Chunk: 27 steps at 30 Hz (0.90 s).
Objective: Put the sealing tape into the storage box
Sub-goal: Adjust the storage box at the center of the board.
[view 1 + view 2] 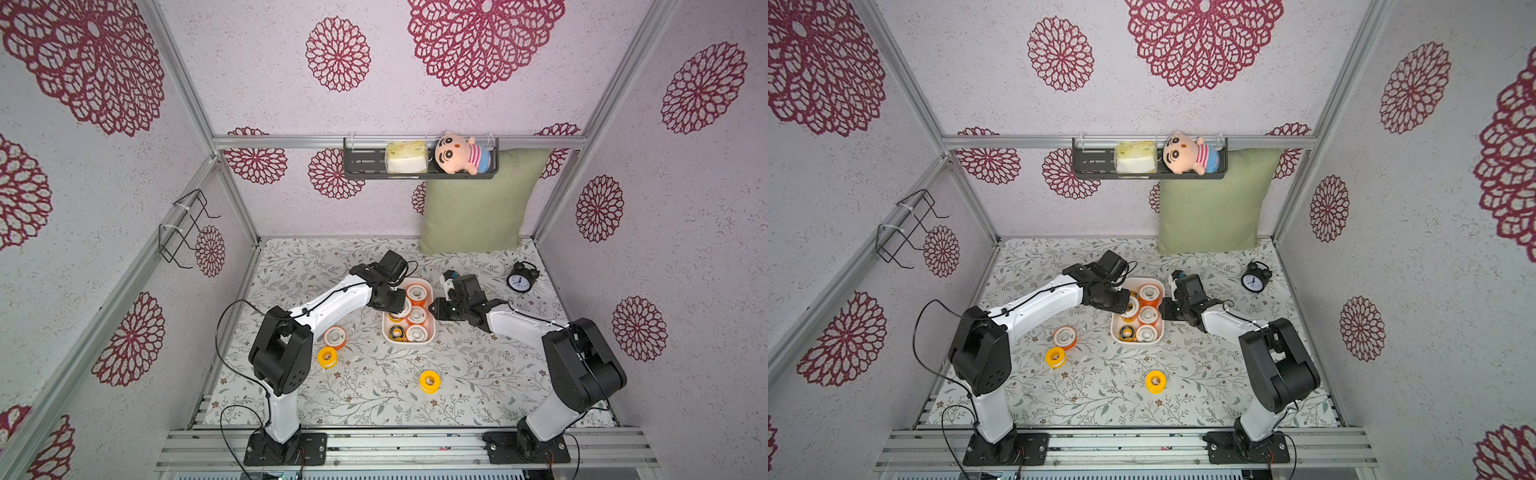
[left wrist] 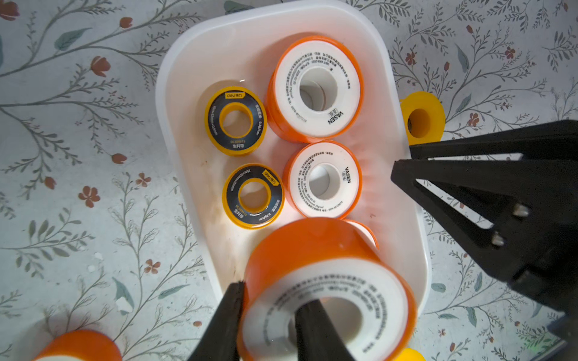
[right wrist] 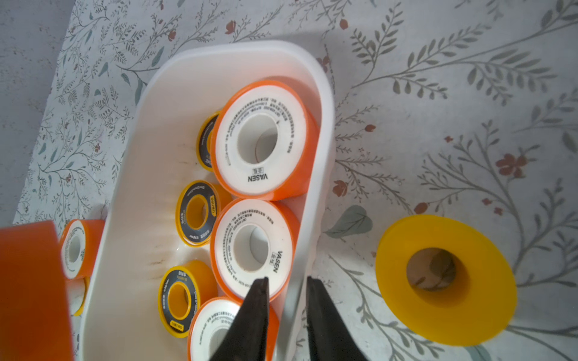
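The white storage box (image 1: 409, 343) (image 1: 1138, 342) sits mid-table with several sealing tape spools lying flat in it, orange ones (image 2: 316, 90) and yellow ones with black faces (image 2: 236, 122). My left gripper (image 2: 275, 293) (image 1: 399, 305) hangs over the box's left side, shut on an orange spool (image 2: 328, 259), one finger in its hole and one outside. My right gripper (image 3: 287, 279) (image 1: 434, 309) is shut on the box's right wall (image 3: 325, 125), one finger on each side of it. On the table lie an orange spool (image 1: 335, 337) and three yellow spools (image 1: 327, 356) (image 1: 429, 381).
A black alarm clock (image 1: 521, 279) stands at the back right. A green pillow (image 1: 478, 203) leans on the back wall under a black shelf (image 1: 361, 162) that holds a plush doll. A wire rack (image 1: 183, 228) hangs on the left wall.
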Motion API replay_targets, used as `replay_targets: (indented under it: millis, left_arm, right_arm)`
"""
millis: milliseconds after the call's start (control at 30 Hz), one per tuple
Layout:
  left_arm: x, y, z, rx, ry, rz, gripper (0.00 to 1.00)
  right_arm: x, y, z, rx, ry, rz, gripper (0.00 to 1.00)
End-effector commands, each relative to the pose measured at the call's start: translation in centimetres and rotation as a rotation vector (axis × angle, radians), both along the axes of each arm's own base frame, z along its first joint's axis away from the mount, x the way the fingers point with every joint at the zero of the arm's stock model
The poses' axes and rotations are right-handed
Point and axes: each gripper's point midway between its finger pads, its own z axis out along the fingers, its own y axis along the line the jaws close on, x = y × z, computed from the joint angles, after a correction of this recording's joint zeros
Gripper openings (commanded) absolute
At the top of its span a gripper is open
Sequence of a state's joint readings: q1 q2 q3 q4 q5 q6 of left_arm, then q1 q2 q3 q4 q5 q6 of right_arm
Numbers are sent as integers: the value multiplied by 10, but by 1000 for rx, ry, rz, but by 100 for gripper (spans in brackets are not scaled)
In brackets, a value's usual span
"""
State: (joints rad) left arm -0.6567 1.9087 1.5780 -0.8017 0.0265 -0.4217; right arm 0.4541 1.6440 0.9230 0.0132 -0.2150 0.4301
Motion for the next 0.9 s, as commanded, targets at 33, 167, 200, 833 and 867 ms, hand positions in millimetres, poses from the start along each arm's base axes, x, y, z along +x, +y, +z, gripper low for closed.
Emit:
replay_targets:
  millis: [33, 167, 200, 833, 867]
  left_arm:
    - [6, -19, 1, -45, 2, -46, 20]
    - [8, -28, -18, -42, 51, -59, 20]
    - [8, -29, -20, -43, 61, -62, 21]
    - [15, -46, -46, -53, 124, -77, 22]
    - [16, -46, -47, -51, 125, -77, 22]
  right_arm:
    - [8, 8, 10, 48, -26, 10, 25]
    - [7, 10, 9, 56, -21, 19, 23]
    - [7, 11, 9, 59, -20, 21, 22]
    - [3, 16, 9, 75, -6, 58, 22]
    - [2, 17, 9, 76, -6, 63, 22]
